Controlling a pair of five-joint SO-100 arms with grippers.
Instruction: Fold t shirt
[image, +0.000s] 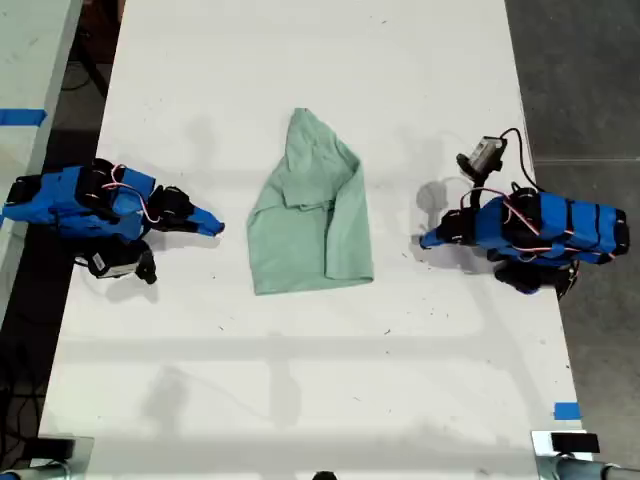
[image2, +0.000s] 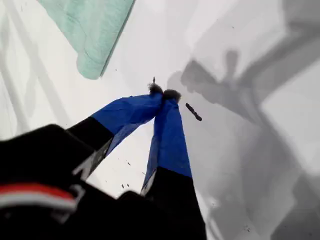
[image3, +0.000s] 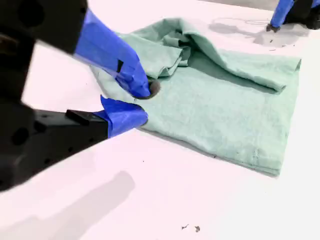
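The pale mint-green t shirt (image: 310, 220) lies partly folded on the white table (image: 300, 380), pointed end toward the far edge and straight hem toward the near edge. My first gripper (image: 425, 240) rests on the table at the exterior view's right, a short gap from the shirt. Its blue fingertips are shut (image2: 162, 92) on nothing, and a shirt corner (image2: 90, 30) lies ahead. My second gripper (image: 215, 227), at the exterior view's left, sits just off the shirt's side edge (image3: 225, 100). Its jaws are narrowly open (image3: 142, 104) and hold nothing.
A small grey module on a black cable (image: 485, 155) lies behind the first arm. Blue tape marks (image: 566, 410) sit near the table's front corner at the exterior view's right. A dark speck (image2: 194, 112) lies by the first gripper's tips. Dark floor borders the table on both sides.
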